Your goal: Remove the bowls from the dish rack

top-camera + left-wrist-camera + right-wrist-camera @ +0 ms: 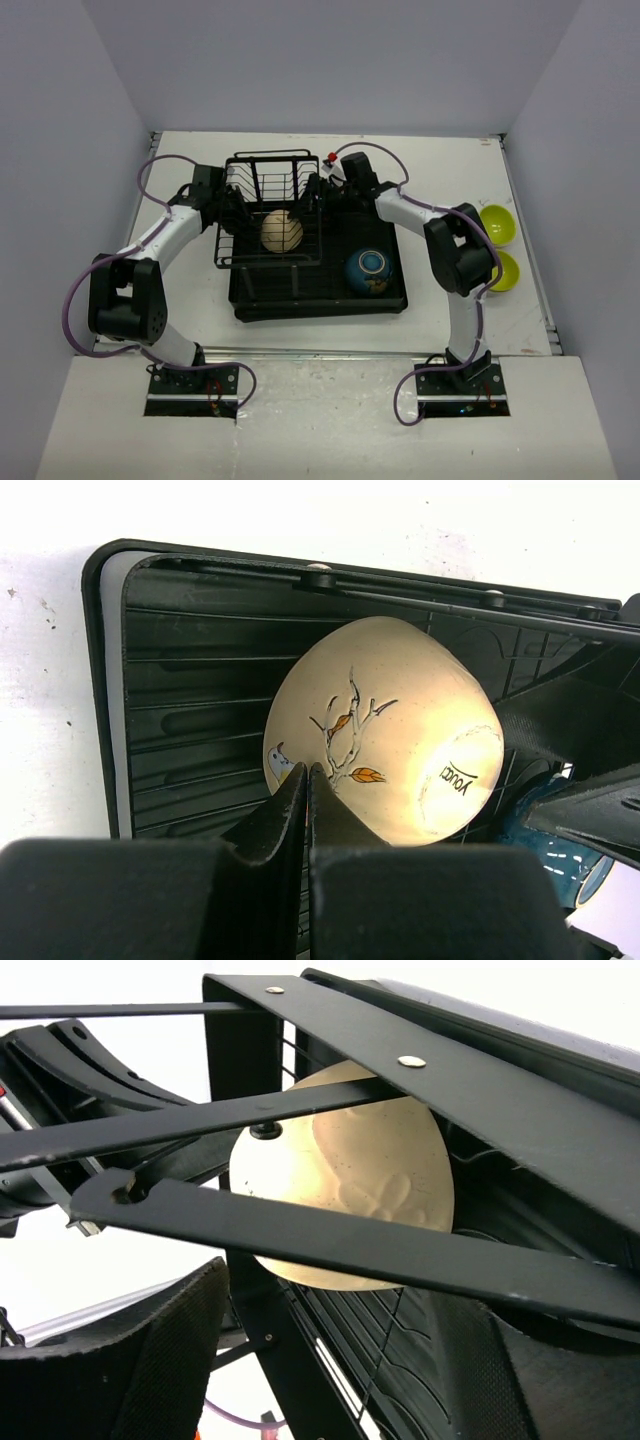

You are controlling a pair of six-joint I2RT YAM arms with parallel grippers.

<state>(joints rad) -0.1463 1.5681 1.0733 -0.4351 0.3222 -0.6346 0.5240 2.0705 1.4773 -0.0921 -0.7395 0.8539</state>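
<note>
The cream-white bowl stands on edge in the dish rack. The left tool, fingers pressed together, sits at its 9 o'clock; the right tool, jaws apart, is at 1 o'clock. The blue bowl lies on the tray at 4 o'clock, and two lime-green bowls sit on the tabletop at 3 o'clock.

Cream bowl w/ orange-leaf twig print, blue bowl, 2 lime bowls, blk rack.

White table, pale grey walls
</note>
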